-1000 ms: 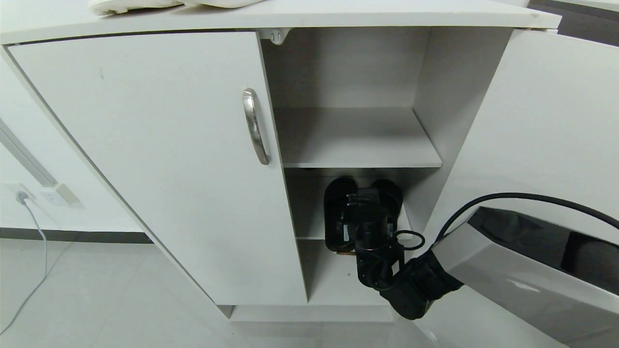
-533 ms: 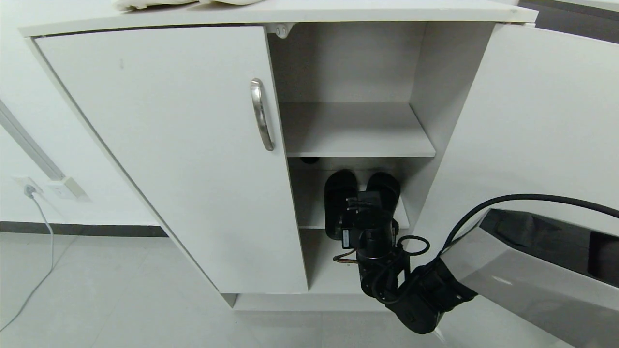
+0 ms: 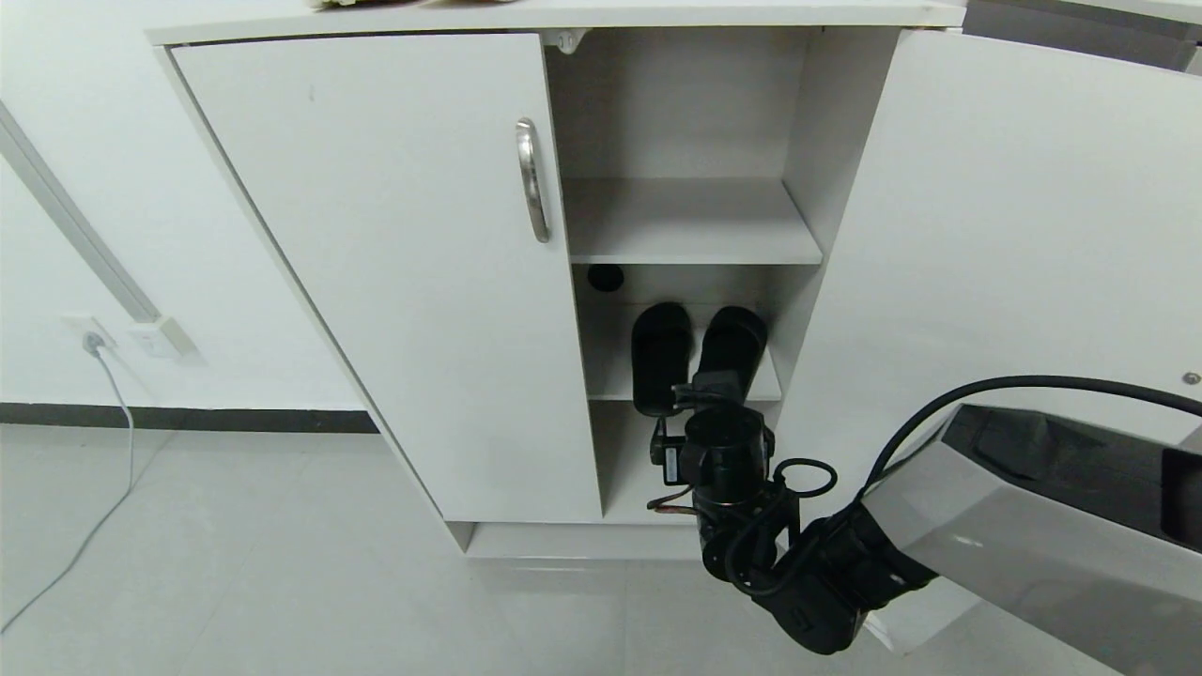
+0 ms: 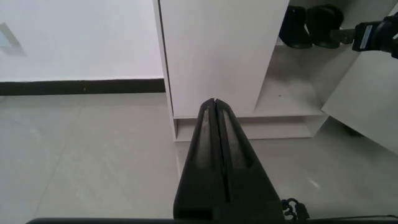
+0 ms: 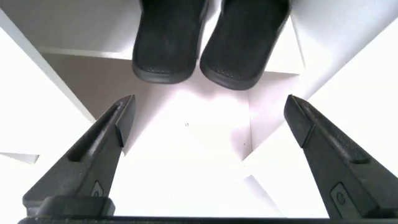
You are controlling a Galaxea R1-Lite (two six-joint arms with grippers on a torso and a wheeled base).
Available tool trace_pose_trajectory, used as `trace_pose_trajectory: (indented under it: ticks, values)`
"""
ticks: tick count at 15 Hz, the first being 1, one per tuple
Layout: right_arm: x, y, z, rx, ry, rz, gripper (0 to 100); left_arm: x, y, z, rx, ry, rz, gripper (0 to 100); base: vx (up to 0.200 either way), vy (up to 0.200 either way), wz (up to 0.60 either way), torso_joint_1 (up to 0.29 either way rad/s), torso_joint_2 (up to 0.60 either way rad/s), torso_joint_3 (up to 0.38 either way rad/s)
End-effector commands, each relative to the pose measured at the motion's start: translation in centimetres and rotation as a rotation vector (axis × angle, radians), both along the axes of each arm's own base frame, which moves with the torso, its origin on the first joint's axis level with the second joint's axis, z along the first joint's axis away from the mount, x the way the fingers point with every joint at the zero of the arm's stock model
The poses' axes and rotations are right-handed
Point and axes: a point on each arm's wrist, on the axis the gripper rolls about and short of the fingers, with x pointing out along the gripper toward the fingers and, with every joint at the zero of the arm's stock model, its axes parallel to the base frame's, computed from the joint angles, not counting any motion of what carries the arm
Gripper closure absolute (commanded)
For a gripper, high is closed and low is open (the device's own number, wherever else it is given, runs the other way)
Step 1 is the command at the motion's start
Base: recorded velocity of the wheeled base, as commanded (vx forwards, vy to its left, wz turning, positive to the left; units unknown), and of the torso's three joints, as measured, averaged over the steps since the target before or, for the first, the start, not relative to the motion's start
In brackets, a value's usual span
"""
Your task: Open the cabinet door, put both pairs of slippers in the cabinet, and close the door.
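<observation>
A pair of black slippers (image 3: pixel 660 355) (image 5: pixel 171 43) (image 4: pixel 298 28) lies side by side on the middle shelf of the white cabinet, toes inward. The cabinet's right door (image 3: pixel 986 216) stands wide open; the left door (image 3: pixel 394 263) with its metal handle (image 3: pixel 533 178) is closed. My right gripper (image 3: pixel 711 387) (image 5: pixel 209 106) hangs open just in front of and below the slippers, over the bottom compartment, holding nothing. My left gripper (image 4: pixel 214 104) is shut and empty, low over the floor in front of the cabinet base.
The upper shelf (image 3: pixel 690 221) and the bottom compartment floor (image 3: pixel 639 488) are bare. A round hole (image 3: pixel 606 277) shows in the back panel. A wall socket with a cable (image 3: pixel 89 340) sits at the left. Tiled floor lies in front.
The head camera has pulled back. My right gripper has drawn back out of the middle shelf, off the slippers, which stay on the shelf.
</observation>
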Motion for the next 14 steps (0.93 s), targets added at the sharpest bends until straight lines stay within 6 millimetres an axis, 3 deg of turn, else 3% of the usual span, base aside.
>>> trace_pose_trajectory:
  ticks: [1, 9, 14]
  values:
    - [-0.12, -0.13, 0.30, 0.002, -0.002, 0.000, 0, 0.01, 0.00, 0.01, 0.002, 0.001, 0.000, 100, 0.000, 0.000, 0.00, 0.000, 0.00, 0.000]
    - [-0.23, -0.14, 0.15, -0.013, 0.002, 0.005, 0, 0.01, -0.01, 0.01, 0.000, 0.001, -0.002, 100, 0.000, 0.000, 0.00, 0.000, 0.00, 0.006]
    - [-0.31, -0.13, 0.08, -0.017, 0.004, 0.006, 0, 0.01, -0.01, 0.01, 0.000, 0.001, -0.002, 100, 0.000, 0.000, 0.00, 0.002, 0.00, 0.182]
